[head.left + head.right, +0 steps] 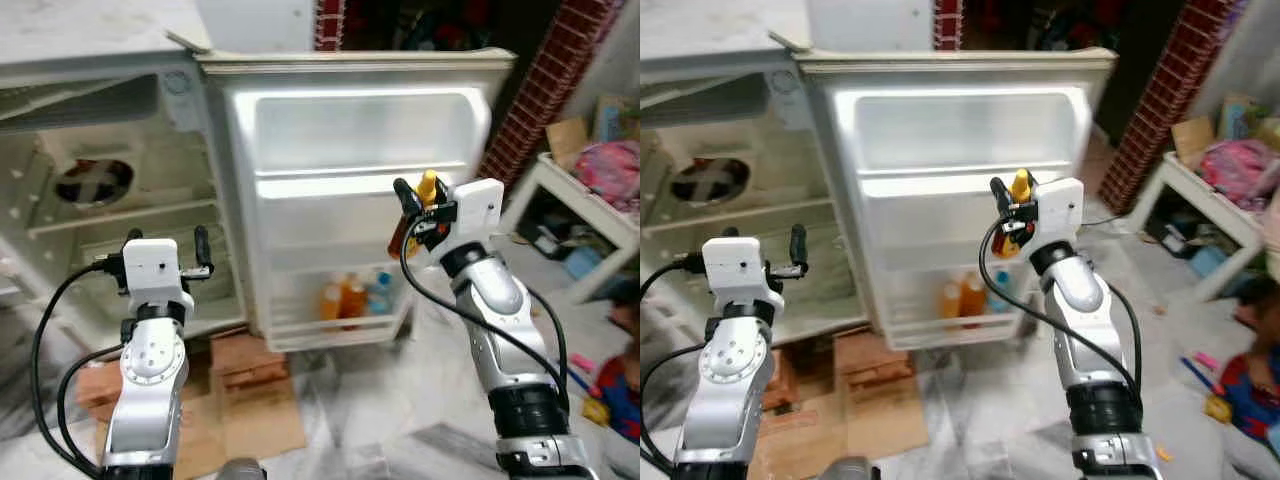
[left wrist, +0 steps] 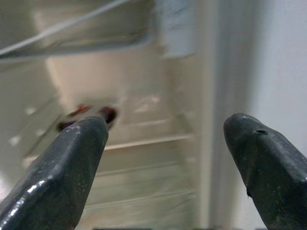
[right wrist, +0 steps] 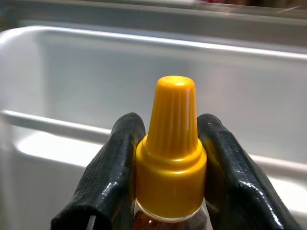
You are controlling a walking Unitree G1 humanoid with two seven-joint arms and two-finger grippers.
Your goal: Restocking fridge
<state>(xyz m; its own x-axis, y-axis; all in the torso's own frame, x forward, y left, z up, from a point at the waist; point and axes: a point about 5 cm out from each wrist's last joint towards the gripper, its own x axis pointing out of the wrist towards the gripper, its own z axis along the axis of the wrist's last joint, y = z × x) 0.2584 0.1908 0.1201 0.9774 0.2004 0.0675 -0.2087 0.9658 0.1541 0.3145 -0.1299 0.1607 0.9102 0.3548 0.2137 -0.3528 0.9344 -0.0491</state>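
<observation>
Gripping a yellow-capped bottle point(image 3: 170, 158) by its neck, the right claw point(image 1: 418, 205) holds it before the open fridge door point(image 1: 360, 130), near the middle door shelf point(image 1: 330, 185). The bottom door bin point(image 1: 300, 325) holds two orange bottles point(image 1: 342, 300) and a blue-capped bottle point(image 1: 379, 293). Left claw point(image 1: 168, 250) is spread, facing the fridge's inner shelves point(image 1: 120, 220).

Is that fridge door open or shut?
Open. The fridge door is swung wide, its inner shelves facing the camera, with bottles on the bottom one.

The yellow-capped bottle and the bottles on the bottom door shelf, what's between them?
From the left eye view, only bare white door panel separates the yellow-capped bottle from the lower bottles.
</observation>
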